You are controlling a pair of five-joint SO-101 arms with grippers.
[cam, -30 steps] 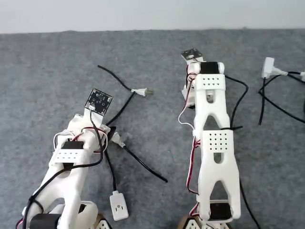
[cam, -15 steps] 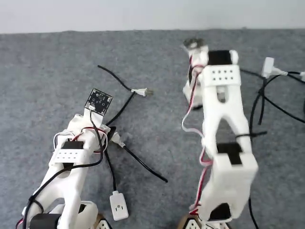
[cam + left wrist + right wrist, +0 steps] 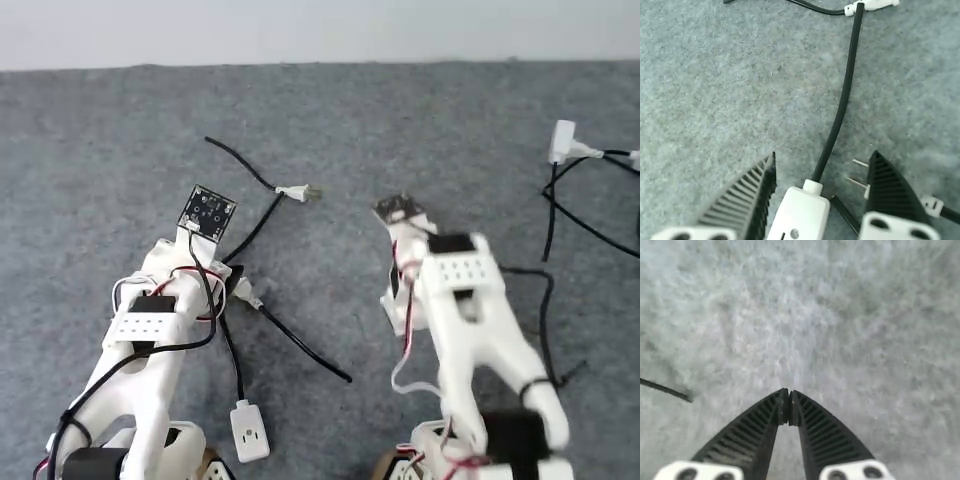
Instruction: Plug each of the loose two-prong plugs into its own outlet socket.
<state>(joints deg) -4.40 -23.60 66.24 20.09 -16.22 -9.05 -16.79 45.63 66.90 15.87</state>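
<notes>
high view: grey carpet (image 3: 100, 150) runs to a pale wall (image 3: 300, 30) at 12 o'clock. open room lies at 10 o'clock of the left arm (image 3: 150, 330) and between it and the right arm (image 3: 465, 300). two plugs: far plug (image 3: 297, 192) at 1 o'clock of the left arm, near plug (image 3: 250, 293) beside its wrist. one socket (image 3: 249, 430) lies at 5 o'clock of that arm, and a white piece (image 3: 563, 140) at 1 o'clock of the right arm.
left wrist view: left gripper (image 3: 822, 157) is open, straddling a white cord end (image 3: 800, 217); prongs (image 3: 857, 172) lie just beside one finger.
right wrist view: right gripper (image 3: 789, 407) is closed, tips touching, holding nothing, over carpet.
</notes>
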